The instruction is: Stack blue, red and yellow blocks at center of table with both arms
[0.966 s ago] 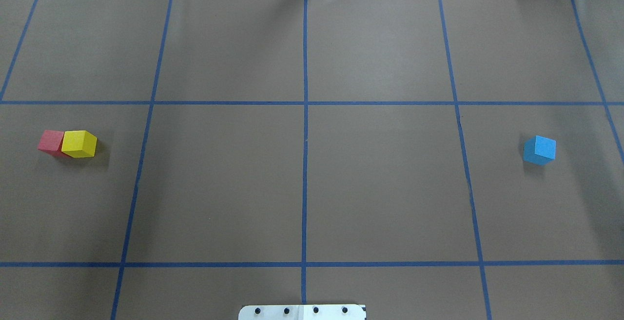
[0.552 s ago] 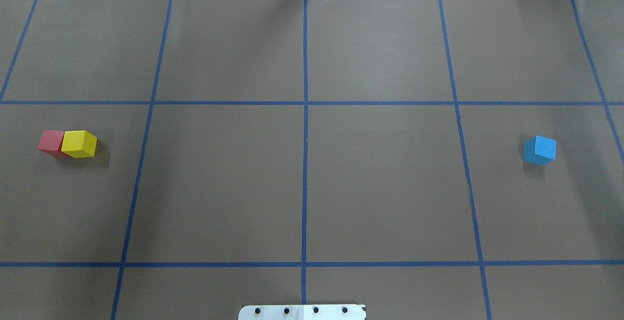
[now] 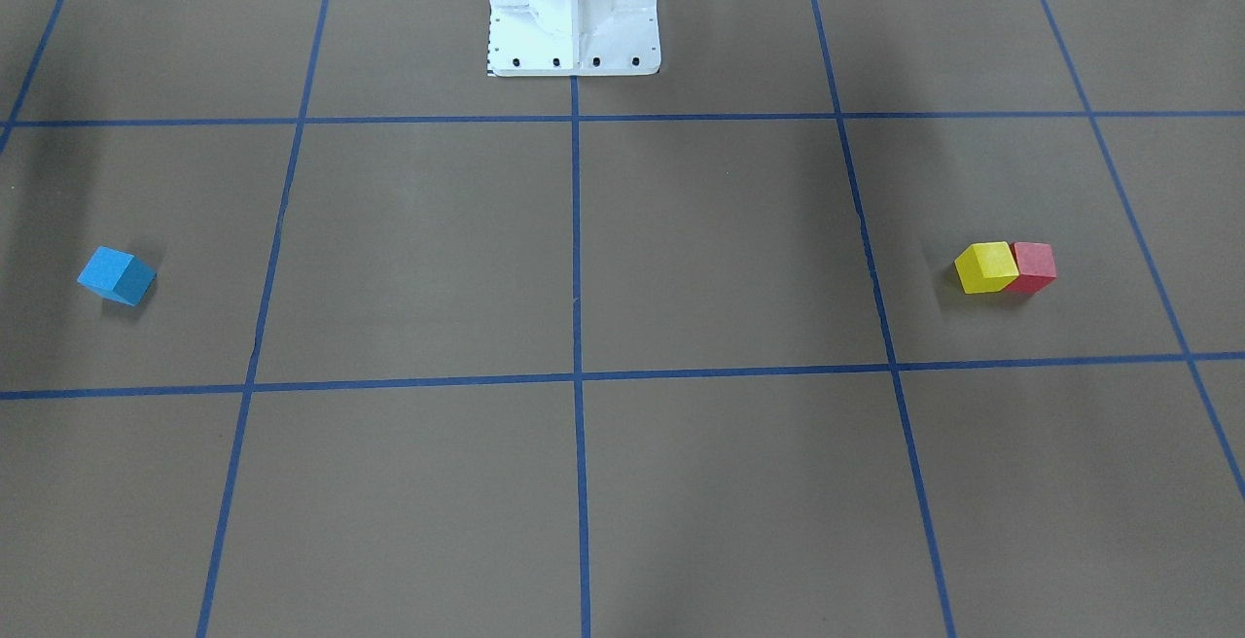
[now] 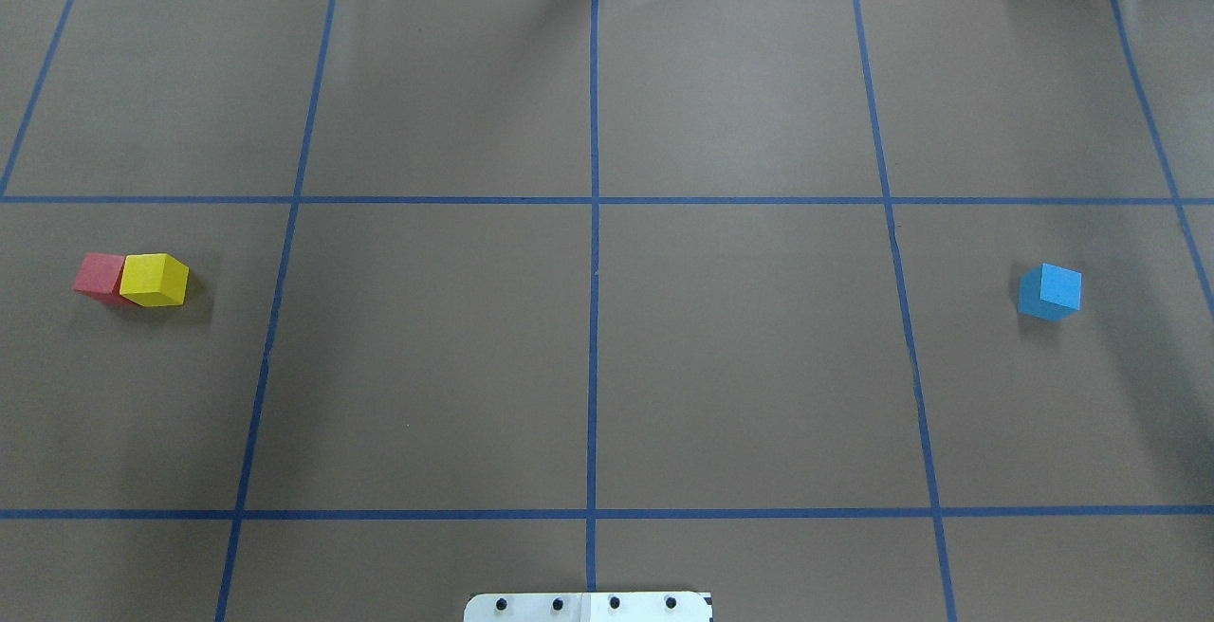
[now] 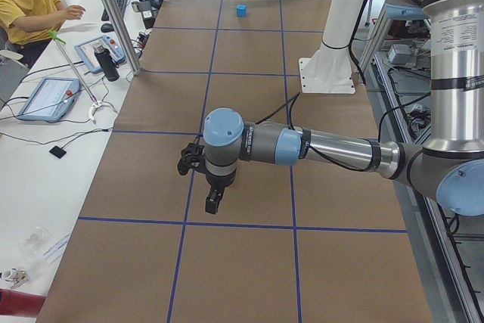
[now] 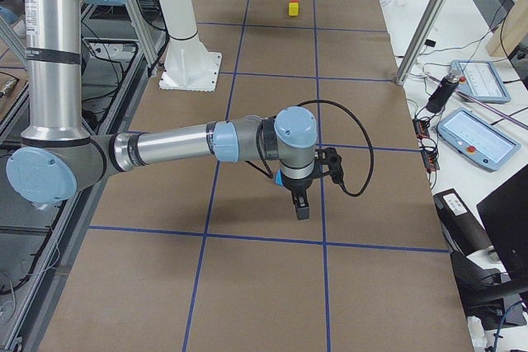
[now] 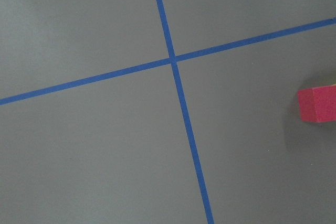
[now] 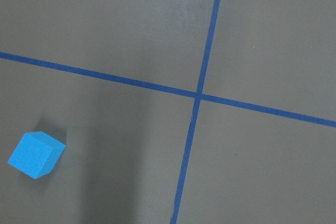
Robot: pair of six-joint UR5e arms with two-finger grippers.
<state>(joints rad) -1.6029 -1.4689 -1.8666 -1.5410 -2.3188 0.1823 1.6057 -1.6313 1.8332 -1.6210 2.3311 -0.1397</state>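
Block layout as I viewed it from the remote station. Over the preceding second nothing on the bench point(image 4: 427, 366) had shifted. The red block point(image 4: 98, 276) and yellow block point(image 4: 155, 280) lay touching at the robot's left, and the blue block point(image 4: 1049, 292) lay alone at its right, all well apart from the centre. I judged stacking not yet begun. The left tool point(image 5: 214, 203) and right tool point(image 6: 300, 206) hung above the bench, touching nothing. Whether either stood apart or together I could not tell.

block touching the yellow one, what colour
Red; the red block shows best in the overhead exterior view.
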